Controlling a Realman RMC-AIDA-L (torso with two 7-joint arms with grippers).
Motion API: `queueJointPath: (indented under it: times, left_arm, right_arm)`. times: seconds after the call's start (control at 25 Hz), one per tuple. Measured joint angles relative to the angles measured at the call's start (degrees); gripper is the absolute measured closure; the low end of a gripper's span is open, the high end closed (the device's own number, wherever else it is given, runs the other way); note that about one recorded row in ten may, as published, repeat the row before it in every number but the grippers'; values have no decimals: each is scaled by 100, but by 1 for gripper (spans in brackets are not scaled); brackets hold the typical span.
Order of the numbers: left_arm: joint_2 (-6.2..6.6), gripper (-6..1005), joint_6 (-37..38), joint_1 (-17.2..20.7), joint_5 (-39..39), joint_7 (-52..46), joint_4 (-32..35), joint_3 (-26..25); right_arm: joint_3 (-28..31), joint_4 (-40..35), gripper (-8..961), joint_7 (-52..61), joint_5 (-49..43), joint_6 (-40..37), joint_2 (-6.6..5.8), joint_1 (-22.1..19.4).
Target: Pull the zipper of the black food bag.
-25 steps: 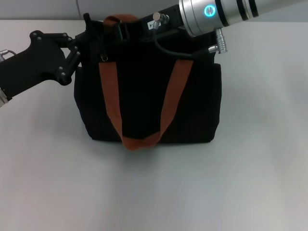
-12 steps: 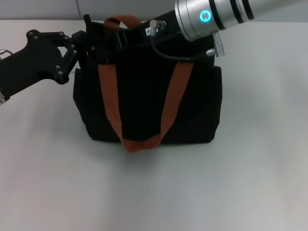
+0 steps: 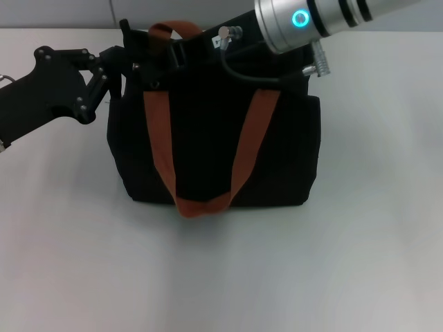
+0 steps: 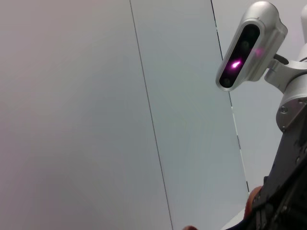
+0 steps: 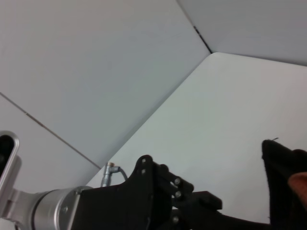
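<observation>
The black food bag (image 3: 208, 149) stands upright in the middle of the white table in the head view, its two orange-brown straps (image 3: 158, 138) hanging down its front. My left gripper (image 3: 123, 59) is at the bag's top left corner, against the fabric. My right gripper (image 3: 165, 50) reaches in from the upper right and sits on the bag's top edge near the left end. A small silver piece (image 3: 153, 84), which looks like the zipper's pull tab, hangs just below it. The right wrist view shows the left gripper (image 5: 192, 201) and a corner of the bag (image 5: 283, 177).
The white table (image 3: 374, 228) runs all around the bag. A grey wall (image 3: 55, 12) stands behind the table's back edge. The right arm's silver forearm (image 3: 325, 17) crosses above the bag's top right. The left wrist view shows the wall and the right arm's wrist camera (image 4: 249, 45).
The left gripper has shifted slightly to the left at the bag's corner. The right arm has wavered a little. The bag has barely moved.
</observation>
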Motion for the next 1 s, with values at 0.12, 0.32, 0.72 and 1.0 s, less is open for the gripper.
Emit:
queueJointPath:
  times: [0.12,0.32,0.72,1.0]
  left_arm:
    - [7,966,-8,0,0,1,0,1]
    - [8,966,-37,0,0,4,0,0]
    - [21,965,-72,-11,-11,-3,0,-7]
    - [29,965,-80,-33,-11,-4,0,-49]
  right_arm:
    - [-4,-203,955,146,-155,-14,-2,-93]
    - [-6,-376,956,263,-234,-39,-18,-175]
    - [33,-717,956,600,-709,-193,-23,-266]
    - [45,-1034,957,934,-1189,-376,-23,-314]
